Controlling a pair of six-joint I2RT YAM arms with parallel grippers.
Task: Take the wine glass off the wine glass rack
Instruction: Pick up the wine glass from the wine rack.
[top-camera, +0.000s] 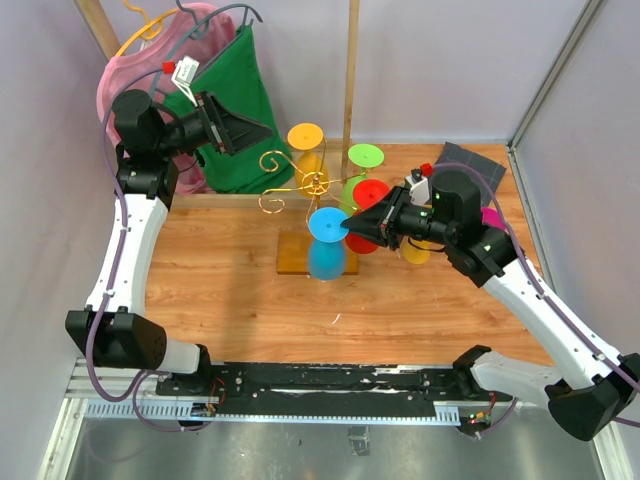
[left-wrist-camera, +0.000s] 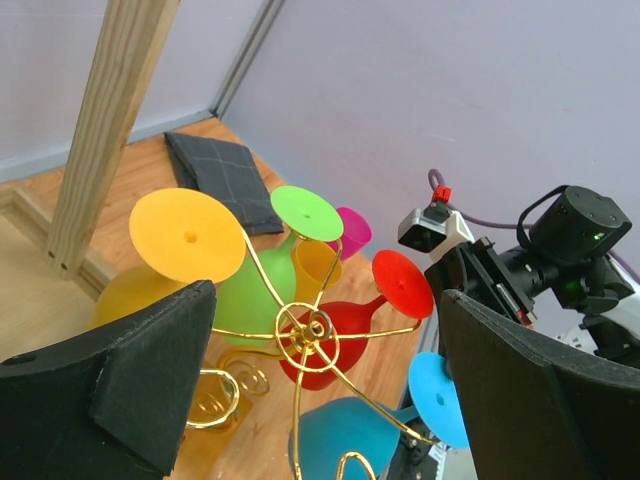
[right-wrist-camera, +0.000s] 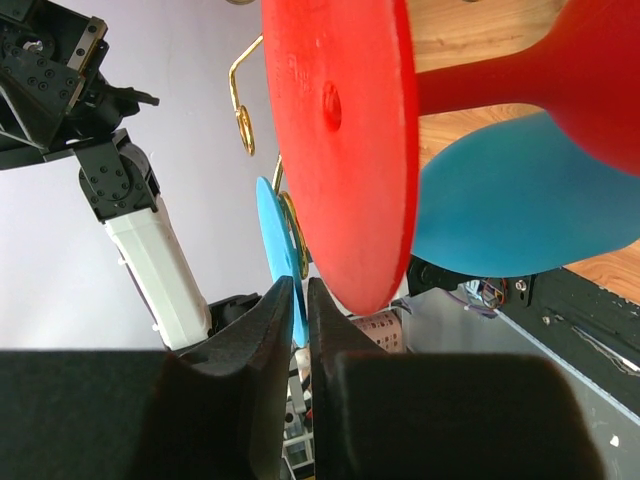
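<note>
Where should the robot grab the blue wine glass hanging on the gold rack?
Probably the thin rim of its flat round foot, coming in from the right arm's side. The blue wine glass hangs upside down on the gold wire wine glass rack, so the foot sits on top and sticks out free, while wire hugs the stem. The right claw is pinching that rim.

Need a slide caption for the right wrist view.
Right tool pinches the foot rim of the blue wine glass, with the red wine glass hanging close alongside.
</note>
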